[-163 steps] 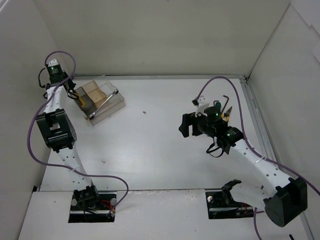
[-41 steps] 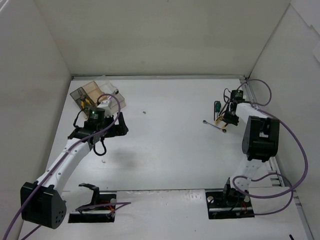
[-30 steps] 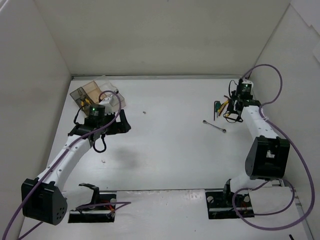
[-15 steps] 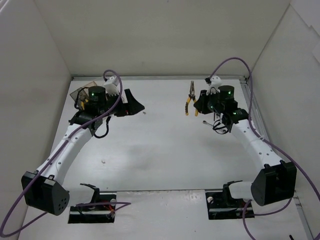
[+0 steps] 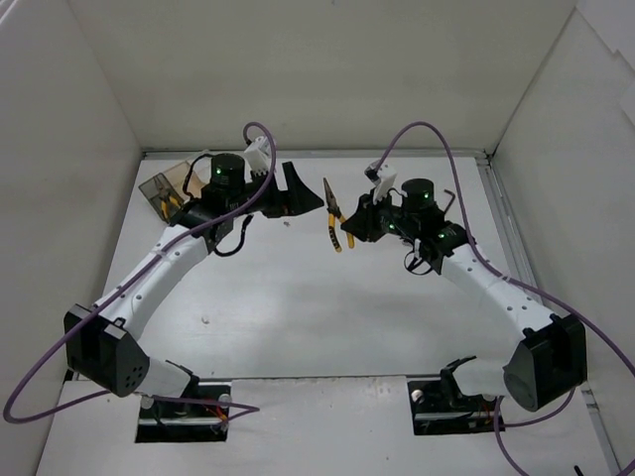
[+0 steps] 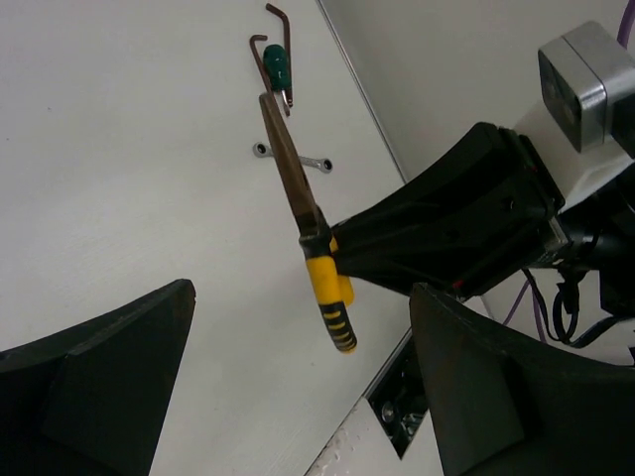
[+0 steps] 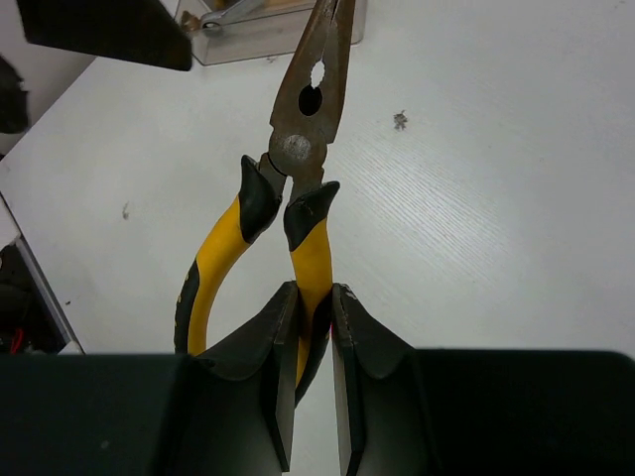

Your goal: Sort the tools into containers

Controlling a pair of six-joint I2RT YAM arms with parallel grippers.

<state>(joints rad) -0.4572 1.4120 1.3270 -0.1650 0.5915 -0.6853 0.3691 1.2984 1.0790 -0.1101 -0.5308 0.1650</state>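
My right gripper (image 5: 349,226) (image 7: 313,290) is shut on one yellow handle of the pliers (image 5: 335,213) (image 7: 308,149) and holds them above the middle of the table, nose pointing away from it. Just left of them my left gripper (image 5: 310,195) (image 6: 298,397) stands wide open with nothing in it; in the left wrist view the pliers (image 6: 316,248) hang ahead of its spread fingers (image 6: 99,377). The clear container tray (image 5: 159,186) (image 7: 268,30) sits at the back left. On the table lie a green-handled screwdriver (image 6: 278,67), a silver wrench (image 6: 293,156) and a dark hex key (image 6: 276,15).
White walls close in the table at the back and both sides. A silver tool (image 7: 223,15) lies in the tray, and something yellow (image 5: 169,203) shows in it too. Purple cables loop above both arms. Black base mounts (image 5: 184,412) sit at the near edge.
Both arms have swung toward the middle of the table. The right gripper carried the pliers leftward, and the open left gripper moved right, close to them.
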